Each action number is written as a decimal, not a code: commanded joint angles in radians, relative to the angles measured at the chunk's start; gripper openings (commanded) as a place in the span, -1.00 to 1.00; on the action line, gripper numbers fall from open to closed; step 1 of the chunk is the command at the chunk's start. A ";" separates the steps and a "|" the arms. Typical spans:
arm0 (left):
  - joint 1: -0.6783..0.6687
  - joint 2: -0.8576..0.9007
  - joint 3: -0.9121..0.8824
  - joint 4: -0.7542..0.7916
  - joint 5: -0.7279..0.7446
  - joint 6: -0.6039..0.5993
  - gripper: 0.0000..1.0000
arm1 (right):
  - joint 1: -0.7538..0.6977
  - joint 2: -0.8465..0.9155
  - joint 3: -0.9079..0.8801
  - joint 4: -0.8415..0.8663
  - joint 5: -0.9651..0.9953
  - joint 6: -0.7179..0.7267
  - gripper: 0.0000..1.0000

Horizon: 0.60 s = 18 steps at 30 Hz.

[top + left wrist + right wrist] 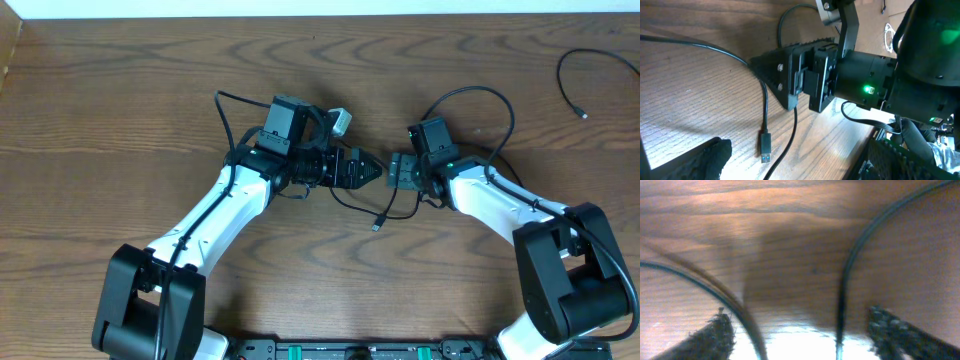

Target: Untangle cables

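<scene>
Finds the left claw [372, 170] and the right claw [397, 173] nearly tip to tip over the middle of the table [150, 80]. Reads the left claw as spread wide and gripping nothing, with both of its fingers [705, 162] showing, at the bottom corners of its own wrist view. Reads the right claw as open too: fingers [715, 335] far apart in its blurred wrist view, nothing pinched between them. Places the black cable [766, 107] flat on the table just to the near side of both tips, looping loosely beneath the gap between them and ending in a plug [378, 226] a little nearer still. Puts the plug's long axis roughly near-to-far, cord end toward the claws, metal end pointing away from them. Shows, from the right wrist, two dark strands [844, 280] running through the gap between that claw's fingers, lengthwise up the view and so crosswise to the closing direction. Judges the right claw the better placed: already astride the cord, needing mostly a squeeze. Leaves the left claw a short reach nearward for the plug end. Cannot sort those two strands into one cable or two. Notes a second black cable [583, 112] lying well apart at the far right of the table, touching nothing.
</scene>
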 commanded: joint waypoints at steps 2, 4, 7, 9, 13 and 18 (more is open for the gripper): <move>0.001 -0.015 0.009 0.000 0.019 -0.002 0.89 | -0.006 0.108 -0.090 -0.034 -0.259 -0.067 0.89; 0.001 -0.015 0.009 0.000 0.019 -0.002 0.89 | -0.004 0.108 -0.090 -0.059 -0.254 -0.077 0.80; 0.001 -0.015 0.009 0.000 0.019 -0.002 0.89 | 0.023 0.108 -0.105 -0.092 -0.114 -0.084 0.66; 0.001 -0.015 0.009 0.000 0.019 -0.002 0.89 | 0.037 0.108 -0.114 -0.091 -0.079 -0.083 0.65; 0.001 -0.015 0.009 0.000 0.019 -0.002 0.89 | 0.048 0.108 -0.124 -0.091 -0.050 -0.072 0.62; 0.001 -0.015 0.009 0.000 0.020 -0.002 0.89 | 0.049 0.125 -0.132 -0.092 0.017 -0.036 0.57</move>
